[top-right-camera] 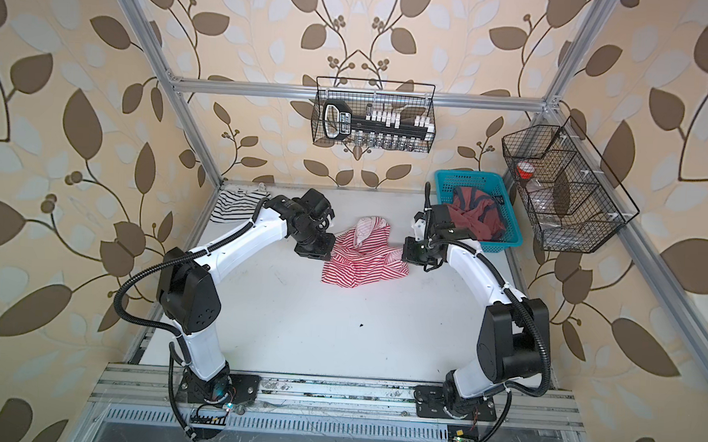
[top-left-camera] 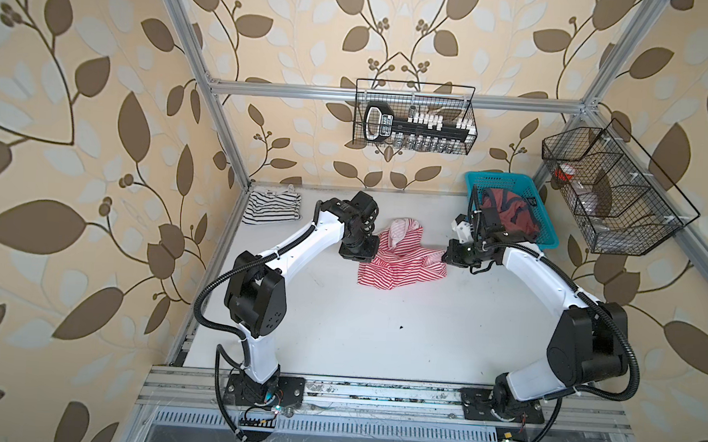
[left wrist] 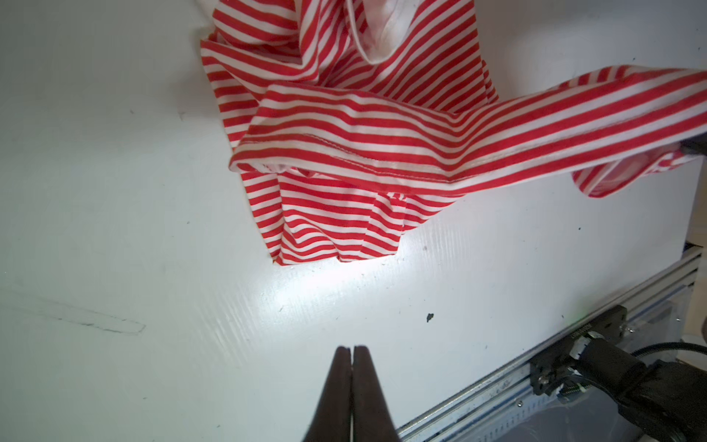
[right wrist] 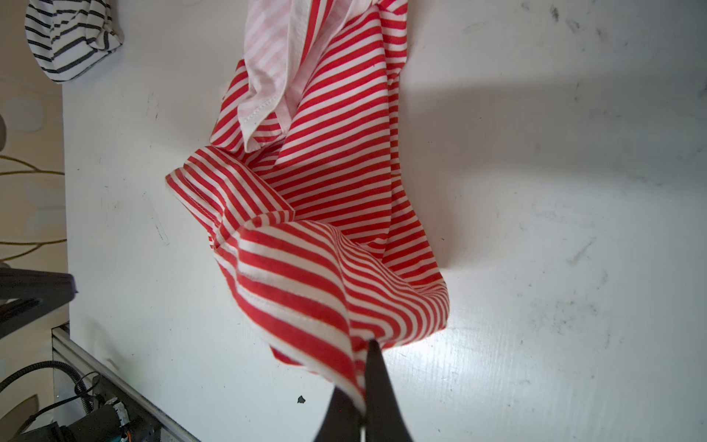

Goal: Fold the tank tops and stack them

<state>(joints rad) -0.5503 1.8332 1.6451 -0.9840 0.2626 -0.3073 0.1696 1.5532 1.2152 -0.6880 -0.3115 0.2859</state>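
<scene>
Hard to see first: in both top views the wrists and cameras cover the fingertips of both claws, so only the wrist views show grip. In a top view the left arm hides part of the black-striped top (top-right-camera: 236, 205). The right wrist view cuts it off at the frame edge (right wrist: 69, 38). A stretched band of the red-striped top (left wrist: 344, 134) runs out of the left wrist view's frame, so its end isn't visible there. Cloth drapes over one finger of the right claw (right wrist: 363, 363).

Left claw (left wrist: 352, 348): fingers together w/ only a thin slit, nothing between them, tips over bare worktop (top-left-camera: 379, 335) and apart from the cloth. Right claw: clamped on a lifted corner of the red-striped top, which rises off the worktop to the fingers.

Arms: both bend at the elbow and reach inward, wrists facing each other across the red-striped top (top-left-camera: 400, 262), left wrist at its left side, right wrist at its right side.

The red-striped top lies crumpled (not flat, inside partly showing) mid-worktop, nearer the far edge. The black-striped top (top-left-camera: 272, 209) lies folded in the far left corner, well apart. A blue basket (top-left-camera: 471, 182) w/ dark red cloth (top-left-camera: 510, 217) stands in the far right corner.
</scene>
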